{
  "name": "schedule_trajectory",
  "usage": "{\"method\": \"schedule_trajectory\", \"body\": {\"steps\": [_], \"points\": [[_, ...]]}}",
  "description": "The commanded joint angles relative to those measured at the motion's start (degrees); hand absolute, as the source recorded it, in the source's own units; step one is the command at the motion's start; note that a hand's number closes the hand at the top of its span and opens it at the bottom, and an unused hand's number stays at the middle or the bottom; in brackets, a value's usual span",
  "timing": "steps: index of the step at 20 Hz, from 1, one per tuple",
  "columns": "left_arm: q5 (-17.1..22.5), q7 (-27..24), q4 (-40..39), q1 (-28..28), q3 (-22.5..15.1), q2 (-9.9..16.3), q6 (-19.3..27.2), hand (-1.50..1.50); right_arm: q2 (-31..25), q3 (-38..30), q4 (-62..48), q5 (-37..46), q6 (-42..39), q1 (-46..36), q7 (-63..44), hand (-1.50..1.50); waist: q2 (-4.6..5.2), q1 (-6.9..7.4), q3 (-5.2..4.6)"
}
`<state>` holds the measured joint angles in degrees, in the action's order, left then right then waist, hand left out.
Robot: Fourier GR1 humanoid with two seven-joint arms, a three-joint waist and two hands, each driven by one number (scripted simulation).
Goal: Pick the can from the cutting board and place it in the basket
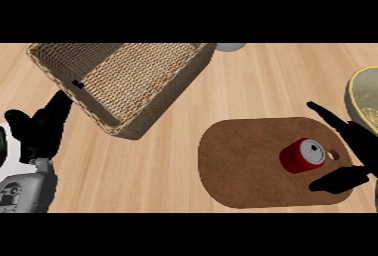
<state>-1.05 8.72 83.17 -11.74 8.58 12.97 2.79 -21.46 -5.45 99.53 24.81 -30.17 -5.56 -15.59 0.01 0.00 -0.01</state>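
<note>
Standing upright on the board (255, 165), the can (303, 156) is flanked by the right hand (353, 150), spread wide for a grasp. The left hand (40, 127) is rested open beside the basket (133, 75).

we saw the red can (302, 156) standing on the brown cutting board (244, 165), our right hand (353, 145) spread open around it, the woven basket (122, 82) well apart, our left hand (40, 130) resting open beside it.
</note>
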Motion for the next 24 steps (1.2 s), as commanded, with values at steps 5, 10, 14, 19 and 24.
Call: {"method": "schedule_trajectory", "body": {"steps": [5, 10, 14, 19, 24], "points": [[-0.53, 1.18, 3.99, 1.43, 0.48, -0.23, -0.29, 0.0, 4.03, 2.65, -3.21, 5.91, 2.94, 1.38, 3.22, -1.5, -0.04, 0.02, 0.01], [-1.12, 1.02, 1.07, -0.81, 0.63, -1.2, 0.28, 0.0, 4.17, 2.35, -1.02, 6.26, 0.44, 2.47, 1.83, -1.5, -0.03, -0.16, 0.01], [-2.95, -2.61, 2.47, 3.26, -2.01, -4.33, 1.24, 0.0, 3.02, 2.25, -8.43, 7.34, -0.02, -0.87, 6.15, -1.5, 0.0, 0.07, 0.01], [-1.89, 2.34, 6.75, 4.22, -0.84, -2.68, 0.48, 0.0, -2.24, 5.99, -7.1, 9.72, -4.36, 2.62, 13.31, 1.5, -0.08, 0.2, 0.03], [-2.77, 1.94, 3.34, 0.75, -1.04, -3.44, 1.44, 0.0, 3.13, 7.26, -7.67, 10.44, 0.15, 6.01, 15.88, 1.5, -0.07, -0.11, 0.03]]}}
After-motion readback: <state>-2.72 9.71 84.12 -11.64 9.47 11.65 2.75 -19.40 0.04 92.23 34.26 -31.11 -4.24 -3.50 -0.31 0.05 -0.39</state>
